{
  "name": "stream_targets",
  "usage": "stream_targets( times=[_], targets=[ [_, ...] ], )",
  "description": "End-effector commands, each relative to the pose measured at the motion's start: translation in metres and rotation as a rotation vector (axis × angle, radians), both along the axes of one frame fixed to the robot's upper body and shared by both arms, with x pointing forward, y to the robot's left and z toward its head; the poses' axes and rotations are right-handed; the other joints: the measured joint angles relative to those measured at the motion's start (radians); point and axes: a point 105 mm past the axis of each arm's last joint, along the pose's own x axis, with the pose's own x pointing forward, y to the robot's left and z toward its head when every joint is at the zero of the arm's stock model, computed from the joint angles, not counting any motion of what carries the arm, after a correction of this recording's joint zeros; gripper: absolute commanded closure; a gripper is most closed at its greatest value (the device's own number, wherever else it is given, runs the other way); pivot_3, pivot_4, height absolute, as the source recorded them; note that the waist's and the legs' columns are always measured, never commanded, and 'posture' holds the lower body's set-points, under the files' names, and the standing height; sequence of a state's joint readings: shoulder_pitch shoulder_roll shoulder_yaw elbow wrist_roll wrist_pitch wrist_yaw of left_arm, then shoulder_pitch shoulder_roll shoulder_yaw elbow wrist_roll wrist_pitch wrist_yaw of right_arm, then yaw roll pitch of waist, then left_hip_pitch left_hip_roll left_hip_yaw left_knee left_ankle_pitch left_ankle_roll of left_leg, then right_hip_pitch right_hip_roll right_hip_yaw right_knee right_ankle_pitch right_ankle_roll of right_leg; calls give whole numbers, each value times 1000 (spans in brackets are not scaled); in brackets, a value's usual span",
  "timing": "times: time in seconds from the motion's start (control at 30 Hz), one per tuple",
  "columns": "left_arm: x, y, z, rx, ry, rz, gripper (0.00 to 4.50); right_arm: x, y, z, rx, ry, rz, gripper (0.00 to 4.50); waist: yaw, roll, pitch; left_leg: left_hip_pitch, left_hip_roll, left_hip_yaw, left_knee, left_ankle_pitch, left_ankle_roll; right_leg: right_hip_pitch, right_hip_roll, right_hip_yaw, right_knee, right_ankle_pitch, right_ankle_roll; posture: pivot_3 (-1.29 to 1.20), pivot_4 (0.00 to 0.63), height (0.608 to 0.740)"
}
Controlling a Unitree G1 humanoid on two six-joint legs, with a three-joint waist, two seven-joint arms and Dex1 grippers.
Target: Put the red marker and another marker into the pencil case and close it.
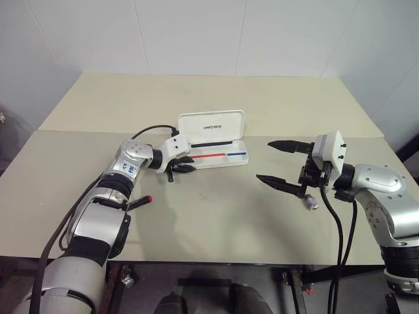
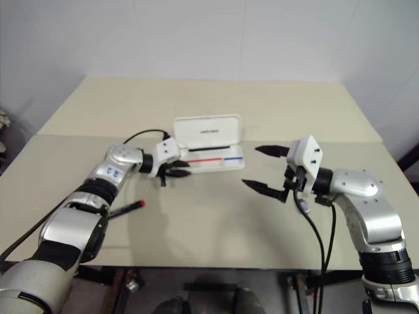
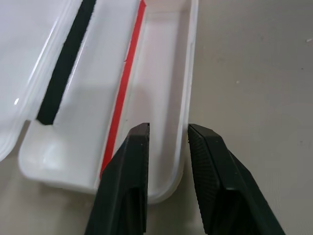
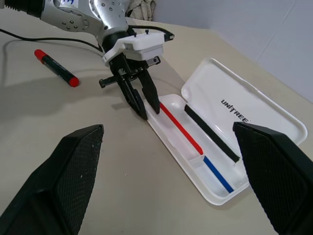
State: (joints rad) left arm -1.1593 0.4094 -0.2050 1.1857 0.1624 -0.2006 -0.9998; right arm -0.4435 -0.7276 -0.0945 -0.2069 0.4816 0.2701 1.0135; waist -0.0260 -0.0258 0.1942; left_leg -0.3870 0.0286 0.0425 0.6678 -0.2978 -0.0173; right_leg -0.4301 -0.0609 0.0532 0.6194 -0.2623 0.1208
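A pale beige counter (image 1: 216, 216) carries everything here, with a white wall behind it. Near its middle lies the pencil case (image 1: 213, 124), white and hinged, standing open with its lid tipped back and "UNITREE" lettering on the lid. Inside its shallow tray are a black strip, a red stripe and a blue stripe.

The left tool (image 4: 143, 100) sits at the near left end of the case, angled down, its two black fingers (image 3: 128, 181) a narrow gap apart with the tray's front wall between their tips. Nothing is held between them. The right tool (image 1: 281, 163) hovers to the right of the case, well apart from it, its fingers spread wide and empty.

The red marker (image 4: 56, 69) lies flat on the counter, to the left of the case and partly behind the left arm. A small grey cylinder (image 1: 309, 201) lies on the counter just beneath the right tool.
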Motion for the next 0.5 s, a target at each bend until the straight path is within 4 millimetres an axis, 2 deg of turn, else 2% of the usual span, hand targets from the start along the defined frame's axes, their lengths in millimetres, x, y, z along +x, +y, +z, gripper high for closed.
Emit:
stream_targets(
  times=[0.03,0.33,0.5],
  targets=[
    [0,0,-1,34,-2,-12,4458,-6,0,16,23,-61,5,0,-1,0,0,0,0,0,0,0,0,0,0,0,0,0,0,0,150,740],
    [-3,-2,-10,41,16,-22,4483,-5,2,18,26,-64,7,0,2,0,0,0,0,0,1,0,0,0,0,0,1,0,0,0,150,740],
    [-2,-1,-2,24,-23,-31,4483,-4,2,19,25,-62,10,0,2,0,0,0,0,0,1,0,0,0,0,0,1,0,0,0,150,740]
  ],
)
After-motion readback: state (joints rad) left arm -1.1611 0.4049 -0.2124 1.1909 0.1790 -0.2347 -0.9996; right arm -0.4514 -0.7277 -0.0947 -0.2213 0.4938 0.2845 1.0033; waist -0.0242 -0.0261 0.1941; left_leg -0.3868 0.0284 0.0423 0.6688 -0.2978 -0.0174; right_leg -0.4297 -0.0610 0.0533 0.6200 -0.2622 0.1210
